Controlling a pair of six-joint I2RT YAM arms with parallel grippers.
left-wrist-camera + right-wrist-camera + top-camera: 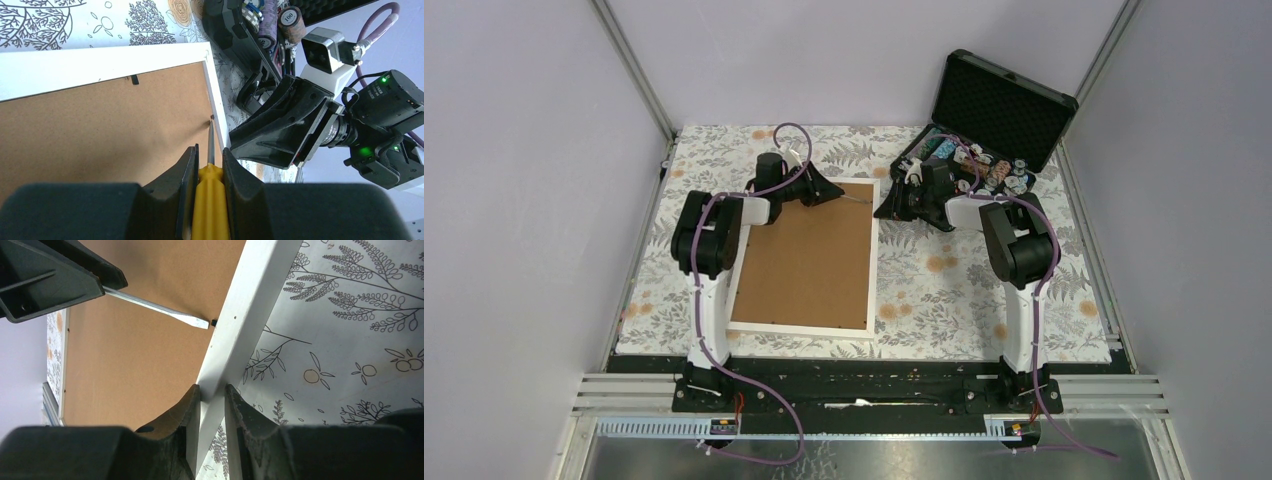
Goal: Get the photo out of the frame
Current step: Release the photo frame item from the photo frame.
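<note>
We've got the frame (799,329) face down, brown backing board (809,250) up, so the photo is hidden beneath it. Our left gripper (210,155) is clamped on the yellow-handled screwdriver (210,202), its blade tip right at the small black tab (213,321). Our right gripper (212,390) pinches the frame's white border. We lever gently, blade flat, so nothing skids.

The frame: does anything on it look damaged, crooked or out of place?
Nothing looks damaged. The frame lies back up, slightly askew on the table. The right claw pinches its white border; the left claw holds a screwdriver, its tip at a small black tab.
</note>
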